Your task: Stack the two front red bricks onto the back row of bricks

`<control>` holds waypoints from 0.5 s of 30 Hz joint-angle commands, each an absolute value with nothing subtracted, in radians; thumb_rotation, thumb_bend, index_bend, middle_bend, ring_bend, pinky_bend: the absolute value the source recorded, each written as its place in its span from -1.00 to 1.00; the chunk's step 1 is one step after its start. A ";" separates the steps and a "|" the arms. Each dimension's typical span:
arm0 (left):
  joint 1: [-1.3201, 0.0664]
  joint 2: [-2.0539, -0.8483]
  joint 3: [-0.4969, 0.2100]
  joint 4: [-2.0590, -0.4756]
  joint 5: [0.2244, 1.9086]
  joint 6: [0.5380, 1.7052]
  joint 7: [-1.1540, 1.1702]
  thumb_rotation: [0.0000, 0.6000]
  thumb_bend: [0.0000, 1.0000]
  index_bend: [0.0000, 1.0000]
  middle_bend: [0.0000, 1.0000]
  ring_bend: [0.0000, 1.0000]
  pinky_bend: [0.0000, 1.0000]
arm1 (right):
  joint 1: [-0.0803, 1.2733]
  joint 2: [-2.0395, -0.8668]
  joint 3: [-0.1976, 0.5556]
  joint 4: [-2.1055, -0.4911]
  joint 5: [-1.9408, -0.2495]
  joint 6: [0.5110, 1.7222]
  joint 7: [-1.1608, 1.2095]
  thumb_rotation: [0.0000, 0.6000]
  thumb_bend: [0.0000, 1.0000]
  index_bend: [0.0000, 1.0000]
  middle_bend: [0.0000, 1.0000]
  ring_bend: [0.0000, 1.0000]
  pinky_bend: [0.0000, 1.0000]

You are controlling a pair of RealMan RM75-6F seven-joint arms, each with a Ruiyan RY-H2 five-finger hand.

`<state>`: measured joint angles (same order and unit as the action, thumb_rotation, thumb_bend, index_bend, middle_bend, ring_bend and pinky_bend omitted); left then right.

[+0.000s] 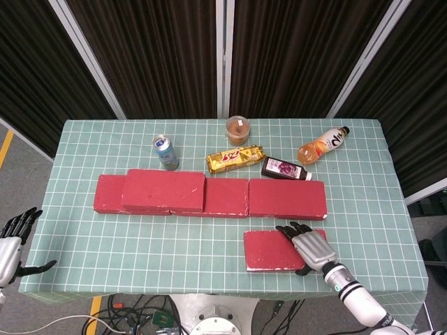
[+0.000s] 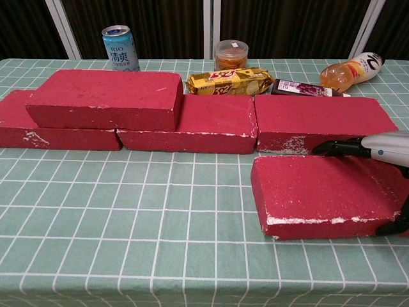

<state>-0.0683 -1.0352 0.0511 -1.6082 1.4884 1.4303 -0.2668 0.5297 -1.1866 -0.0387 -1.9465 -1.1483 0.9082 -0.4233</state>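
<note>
From the head view we look steeply down on the whole counter (image 1: 209, 132), all four edges showing, with dark curtains beyond the far edge. From the chest view we sit low at the near edge, facing the far edge, close in. Both views share the row of bricks (image 1: 209, 195) (image 2: 192, 121) and the far-edge items.

Matt, rough, chipped red bricks (image 2: 323, 192) on a smooth checked tablecloth (image 2: 128, 217); glossy metal can (image 2: 120, 47).
</note>
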 commanded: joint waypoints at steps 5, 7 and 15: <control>-0.066 -1.034 0.049 -1.613 1.492 1.425 -0.264 1.00 -1.00 -1.00 -1.00 -1.00 -1.00 | 0.530 -1.163 -0.046 -1.965 -1.165 0.909 -0.398 1.00 -0.97 -1.00 -0.65 -0.78 -0.62; -0.065 -1.033 0.047 -1.614 1.492 1.425 -0.265 1.00 -1.00 -1.00 -1.00 -1.00 -1.00 | 0.526 -1.149 -0.046 -1.977 -1.186 0.919 -0.384 1.00 -0.97 -1.00 -0.65 -0.78 -0.62; -0.059 -1.031 0.038 -1.622 1.487 1.429 -0.269 1.00 -1.00 -1.00 -1.00 -1.00 -1.00 | 0.533 -1.041 0.011 -2.060 -1.270 0.983 -0.338 1.00 -0.97 -1.00 -0.65 -0.76 -0.60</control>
